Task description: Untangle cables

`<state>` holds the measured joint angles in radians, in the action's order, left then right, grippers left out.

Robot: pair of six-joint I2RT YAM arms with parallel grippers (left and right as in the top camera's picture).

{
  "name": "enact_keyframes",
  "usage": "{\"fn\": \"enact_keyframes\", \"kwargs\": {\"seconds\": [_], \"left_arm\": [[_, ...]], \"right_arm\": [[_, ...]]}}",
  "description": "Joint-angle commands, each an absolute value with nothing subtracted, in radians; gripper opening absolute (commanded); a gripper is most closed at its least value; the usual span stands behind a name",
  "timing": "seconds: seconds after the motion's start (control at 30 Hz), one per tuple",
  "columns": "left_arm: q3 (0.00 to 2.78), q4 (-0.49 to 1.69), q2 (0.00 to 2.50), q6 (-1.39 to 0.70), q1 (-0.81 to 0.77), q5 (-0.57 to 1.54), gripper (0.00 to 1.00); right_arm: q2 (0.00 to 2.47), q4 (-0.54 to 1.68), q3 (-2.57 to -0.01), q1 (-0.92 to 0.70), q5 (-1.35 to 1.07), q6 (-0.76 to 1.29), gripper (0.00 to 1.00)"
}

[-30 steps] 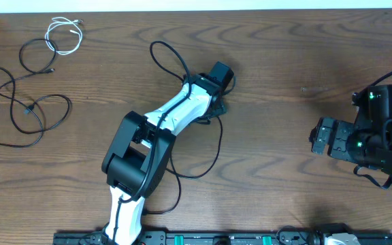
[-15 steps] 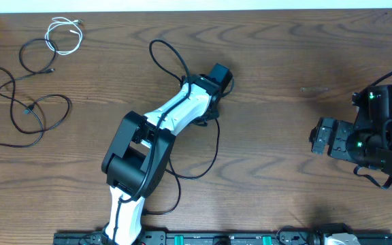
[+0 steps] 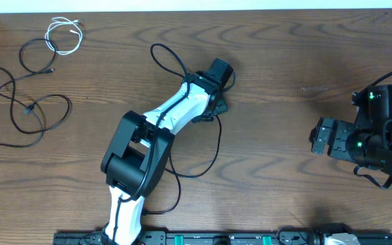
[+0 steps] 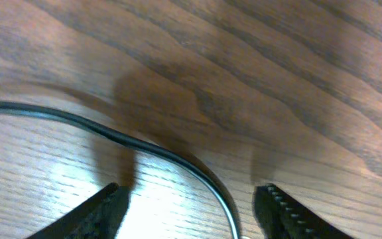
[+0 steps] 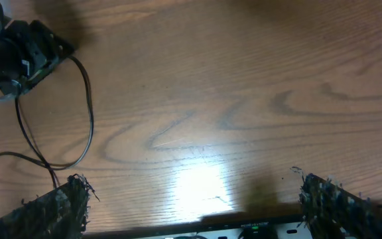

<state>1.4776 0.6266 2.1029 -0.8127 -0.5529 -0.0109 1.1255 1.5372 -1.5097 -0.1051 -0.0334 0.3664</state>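
Overhead: left arm is stretched out to mid-desk. The left fingers [image 3: 215, 103] sit under the wrist, so I can't tell their state from up here. A black cable [image 3: 217, 146] comes out from under them, runs toward the near side and curls left to the arm base. The other black cables [image 3: 29, 102] lie looped at the far left. The white cable [image 3: 63, 35] is in the far-left corner, well apart from both arms. The right fingers [image 3: 317, 136] are parked at the right edge, well apart from every cable. Left arm is nearer to everything.

Left wrist: left fingers [image 4: 280, 209] are spread, pinching nothing. The black cable [image 4: 168, 154] enters from the left, runs across, then bends toward the near side. It passes down between the two tips, closer to the right-of-frame one. Can't tell whether the tips touch the desk [image 4: 290, 73]. My read: at the gap the cable's long axis lies roughly across the closing direction, so a straight drop and close should catch it.

Right wrist: right fingers [image 5: 337, 202] are spread wide with only bare desk between them. The left wrist shows at top left, with the black cable [image 5: 89, 113] arcing away from it.

Surface: flat wood with glare patches. The cable is thin and lies flat, so the tips would need to get right down to the desk, and it may slip out sideways. Room: wide bare desk between the two arms, enough to lay a freed cable out.
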Motion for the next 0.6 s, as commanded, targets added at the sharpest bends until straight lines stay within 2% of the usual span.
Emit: {"fn": "enact_keyframes", "kwargs": {"seconds": [0.0,0.3,0.57], "left_arm": [[1.477,0.643,2.113,-0.825,-0.546,-0.078,0.61],[1.477,0.702,2.175,-0.824,-0.547,-0.152,0.61],[1.477,0.701,2.232,-0.824,-0.546,-0.086,0.59]], "right_arm": [[1.126,1.538,-1.514,-0.099,-0.029,0.373,0.99],[1.126,1.538,-1.514,-0.099,-0.029,0.373,0.99],[1.126,1.538,-1.514,-0.099,-0.029,0.373,0.99]]}}
